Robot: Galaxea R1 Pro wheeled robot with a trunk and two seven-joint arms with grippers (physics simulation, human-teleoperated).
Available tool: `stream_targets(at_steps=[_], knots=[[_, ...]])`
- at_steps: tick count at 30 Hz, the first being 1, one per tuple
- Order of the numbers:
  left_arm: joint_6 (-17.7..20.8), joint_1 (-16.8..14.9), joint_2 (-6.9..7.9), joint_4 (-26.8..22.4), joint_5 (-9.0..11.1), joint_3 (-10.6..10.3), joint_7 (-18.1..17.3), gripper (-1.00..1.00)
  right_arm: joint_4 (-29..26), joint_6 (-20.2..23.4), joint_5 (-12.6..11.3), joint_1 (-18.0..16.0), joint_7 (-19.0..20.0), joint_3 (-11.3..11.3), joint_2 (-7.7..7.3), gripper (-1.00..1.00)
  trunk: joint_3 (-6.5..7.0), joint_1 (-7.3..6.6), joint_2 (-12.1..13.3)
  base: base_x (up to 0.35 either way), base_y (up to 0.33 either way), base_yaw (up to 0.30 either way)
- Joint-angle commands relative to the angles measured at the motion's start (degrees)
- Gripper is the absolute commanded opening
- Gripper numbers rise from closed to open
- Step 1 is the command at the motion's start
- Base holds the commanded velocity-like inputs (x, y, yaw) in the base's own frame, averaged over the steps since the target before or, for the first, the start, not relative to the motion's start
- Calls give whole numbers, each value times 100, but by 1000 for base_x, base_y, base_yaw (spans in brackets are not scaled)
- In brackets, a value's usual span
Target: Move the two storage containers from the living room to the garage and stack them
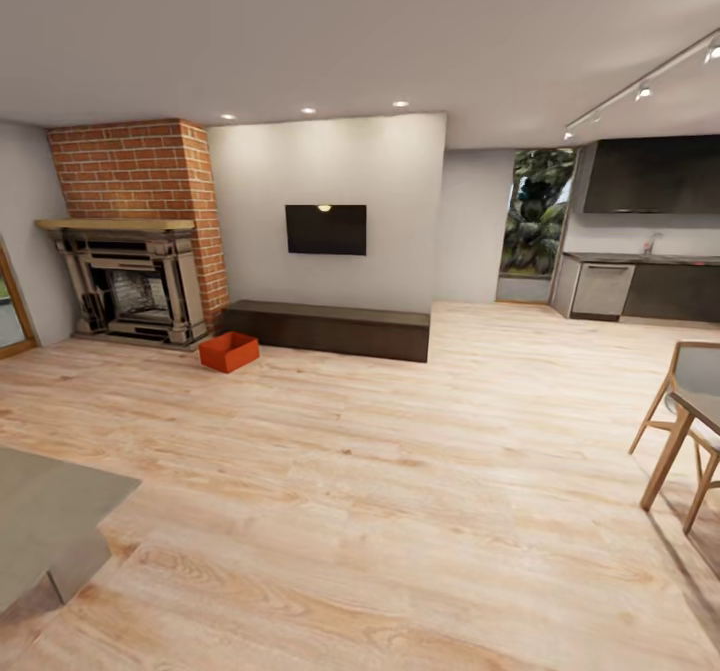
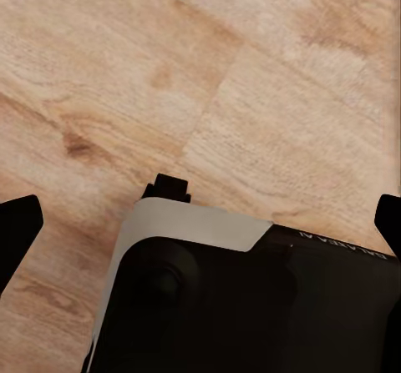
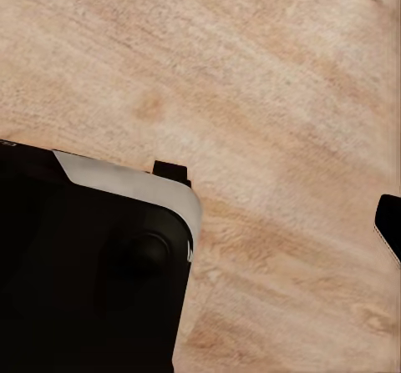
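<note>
- Head view: one orange-red rectangular open storage container (image 1: 229, 351) rests on the light wood plank floor (image 1: 400, 471) of the living room, just before the corner between the red brick fireplace (image 1: 135, 236) and the dark low cabinet (image 1: 326, 329). A black wall screen (image 1: 325, 229) hangs above the cabinet.
- Left wrist view: left end effector (image 2: 205, 223) spread wide, black fingertips (image 2: 18, 227) at opposite picture edges, above plank floor and the robot's dark base (image 2: 242, 302).
- Right wrist view: right end effector, one black fingertip (image 3: 389, 223) visible; its opening cannot be told.
</note>
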Motion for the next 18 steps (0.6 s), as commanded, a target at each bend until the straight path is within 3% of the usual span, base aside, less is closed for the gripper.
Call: stream_targets(at_steps=[1,18], knots=[[12,-4,3,-2,47,-49,15,100,18,-23,58,-8,-36,20,1,100,-8,4,-5,323,0,0],[11,-4,-1,-2,39,-49,14,100,18,-14,58,-8,-36,27,1,100,-8,4,-5,324,0,0]])
